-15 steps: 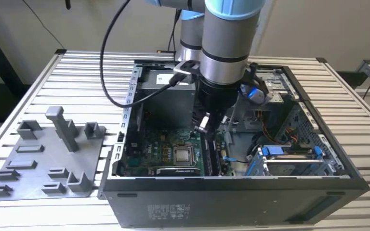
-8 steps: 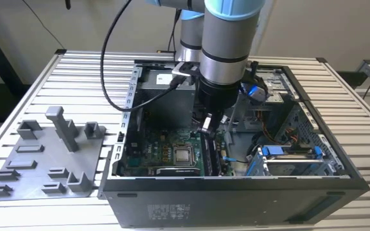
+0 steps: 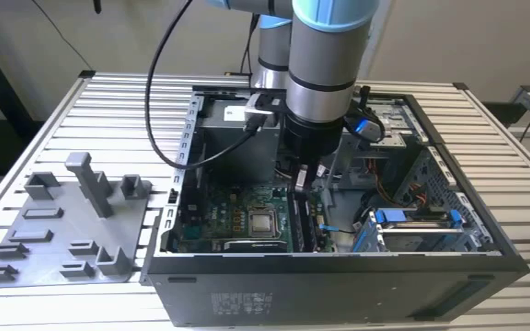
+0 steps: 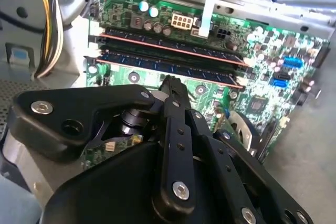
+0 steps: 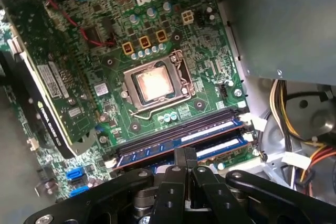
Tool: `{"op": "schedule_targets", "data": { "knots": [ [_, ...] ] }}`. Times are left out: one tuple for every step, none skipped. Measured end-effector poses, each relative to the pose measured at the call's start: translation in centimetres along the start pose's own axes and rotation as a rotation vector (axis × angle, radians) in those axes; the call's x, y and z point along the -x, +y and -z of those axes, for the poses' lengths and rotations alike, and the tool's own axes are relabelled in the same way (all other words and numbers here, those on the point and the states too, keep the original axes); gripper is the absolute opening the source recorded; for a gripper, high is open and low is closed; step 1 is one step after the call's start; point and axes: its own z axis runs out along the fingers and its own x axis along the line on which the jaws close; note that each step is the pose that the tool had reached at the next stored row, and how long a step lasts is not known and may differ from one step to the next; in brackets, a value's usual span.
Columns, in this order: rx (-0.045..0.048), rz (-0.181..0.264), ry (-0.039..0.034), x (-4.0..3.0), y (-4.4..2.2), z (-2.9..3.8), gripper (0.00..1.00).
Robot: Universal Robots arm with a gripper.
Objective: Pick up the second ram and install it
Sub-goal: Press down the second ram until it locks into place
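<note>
Black tool (image 5: 185, 157) poised above long dark second ram (image 5: 181, 141) seated in slot.

claw (image 4: 170, 83) above the second ram (image 4: 168, 66)

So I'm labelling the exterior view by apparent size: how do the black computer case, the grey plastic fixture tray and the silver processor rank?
Largest to smallest, as they look:
1. black computer case
2. grey plastic fixture tray
3. silver processor, small on the green motherboard
</note>
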Motion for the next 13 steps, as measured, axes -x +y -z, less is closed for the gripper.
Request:
{"op": "schedule_targets", "data": {
  "knots": [
    [0.0002,0.020,-0.0010,0.00,0.01,-0.07,0.11],
    [0.0004,0.036,-0.0018,0.00,0.00,-0.14,0.11],
    [0.0006,0.056,-0.0027,0.00,0.01,-0.23,0.11],
    [0.0008,0.074,-0.0036,0.00,0.01,-0.32,0.11],
    [0.0009,0.092,-0.0043,0.00,0.02,-0.42,0.11],
    [0.0011,0.110,-0.0052,-0.01,0.02,-0.49,0.11],
    [0.0013,0.128,-0.0062,0.00,0.02,-0.56,0.11],
    [0.0015,0.146,-0.0071,0.00,0.03,-0.63,0.11],
    [0.0017,0.164,-0.0079,0.00,0.03,-0.70,0.11],
    [0.0019,0.182,-0.0088,0.00,0.03,-0.77,0.11],
    [0.0022,0.201,-0.0099,-0.01,0.04,-0.87,0.11],
    [0.0024,0.219,-0.0107,-0.01,0.04,-0.95,0.11],
    [0.0026,0.237,-0.0117,-0.01,0.05,-1.04,0.11]
  ]
}}
